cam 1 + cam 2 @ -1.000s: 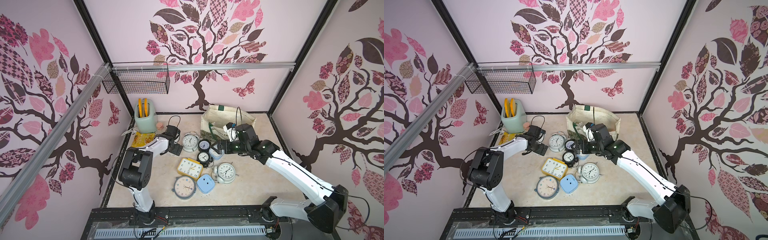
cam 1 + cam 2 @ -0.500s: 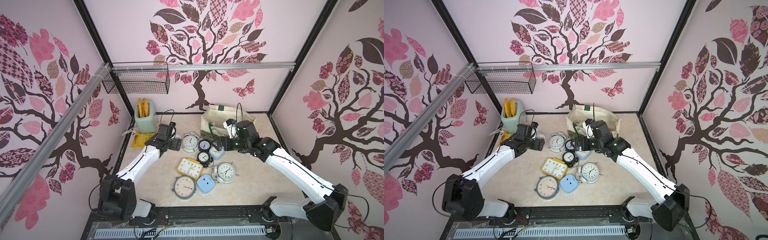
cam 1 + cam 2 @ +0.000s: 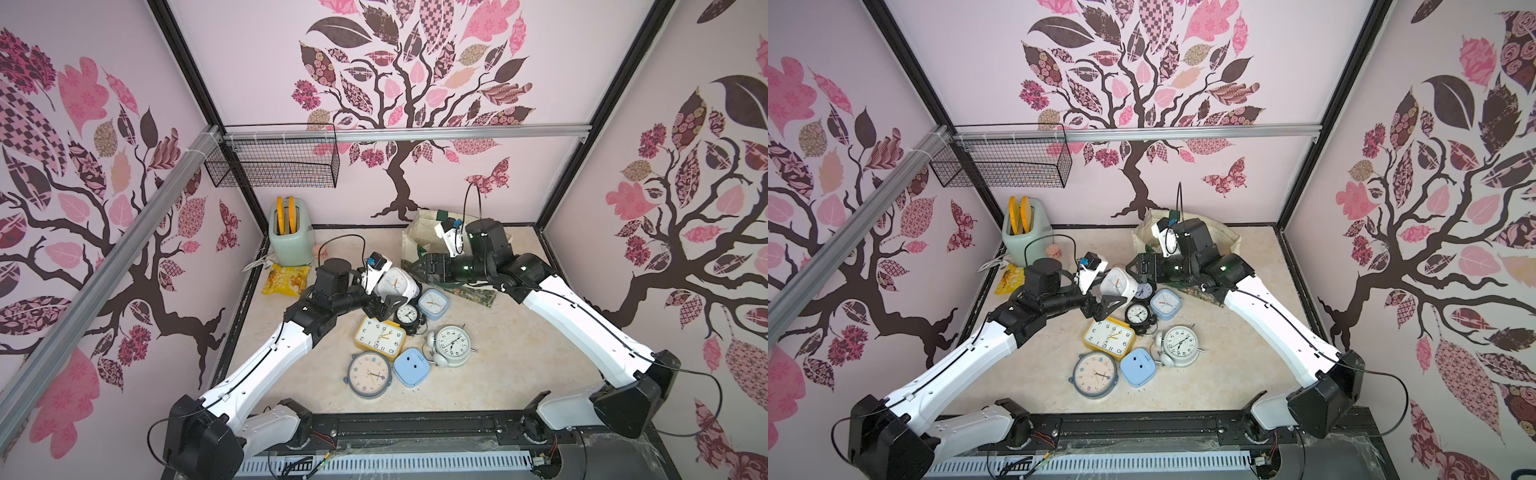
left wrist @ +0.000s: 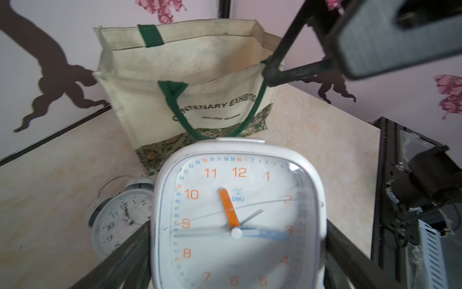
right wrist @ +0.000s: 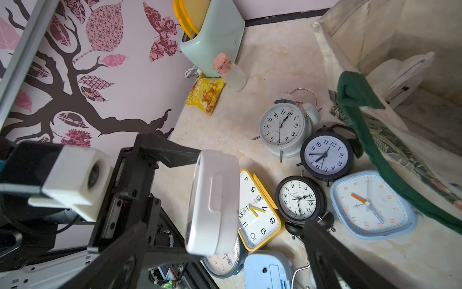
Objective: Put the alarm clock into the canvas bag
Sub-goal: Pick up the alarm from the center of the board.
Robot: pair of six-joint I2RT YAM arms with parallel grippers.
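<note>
On the beige marbled tabletop (image 3: 519, 365), nearest the rig's base, a grey-rimmed round clock with a cream face (image 3: 370, 375) and a light blue square clock lying face down (image 3: 411, 367) sit side by side. Just behind them are a yellow rectangular clock (image 3: 380, 337) and a white twin-bell clock (image 3: 451, 344). Next come a small black twin-bell clock (image 3: 407, 314) and a light blue square clock with an orange hand (image 3: 433, 302). Over the far edge of this heap the left gripper (image 3: 390, 296) holds the white rounded-square plastic alarm clock (image 3: 398, 281) clear of the table. Its fingers (image 5: 167, 155) are clamped on opposite sides of the case, and the dial faces the left wrist camera. This clock is outside the bag, in front of it. Just beyond, the right gripper (image 3: 412, 268) has its jaws spread wide with nothing between them. Its fingertips are in the air in front of the cream canvas bag with dark green strap handles (image 4: 140, 100). The bag stands upright, mouth open, against the far wall. On the left arm's side, a yellow snack packet (image 3: 286, 280) lies before a mint-green toaster (image 3: 289, 243).
</note>
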